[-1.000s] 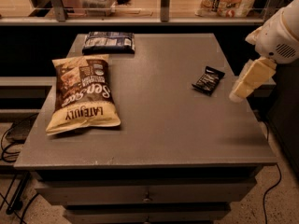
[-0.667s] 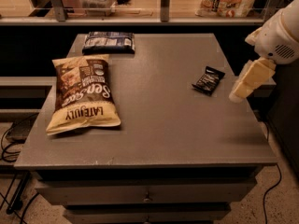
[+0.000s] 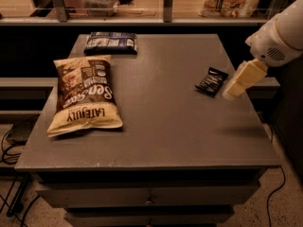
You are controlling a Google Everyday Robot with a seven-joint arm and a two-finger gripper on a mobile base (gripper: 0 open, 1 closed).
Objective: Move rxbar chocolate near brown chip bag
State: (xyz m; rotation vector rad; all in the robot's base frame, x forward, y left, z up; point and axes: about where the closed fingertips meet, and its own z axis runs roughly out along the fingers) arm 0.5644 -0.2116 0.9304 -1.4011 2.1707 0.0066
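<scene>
The large puffy brown chip bag (image 3: 85, 96) lying on the left of the grey counter (image 3: 165, 126) carries the only words that can be read: "LATE JULY", in dark capitals across its tan-yellow end, upside down from the camera's side. The white script on its dark brown upper part cannot be made out. The small flat black rxbar chocolate wrapper (image 3: 211, 82) bears white lettering too small to read, and the pale print on the wide dark blue packet (image 3: 111, 42) at the back is also illegible. The robot's cream-coloured hand (image 3: 233, 90), over the counter's right edge just beside the black wrapper, shows no marking.
</scene>
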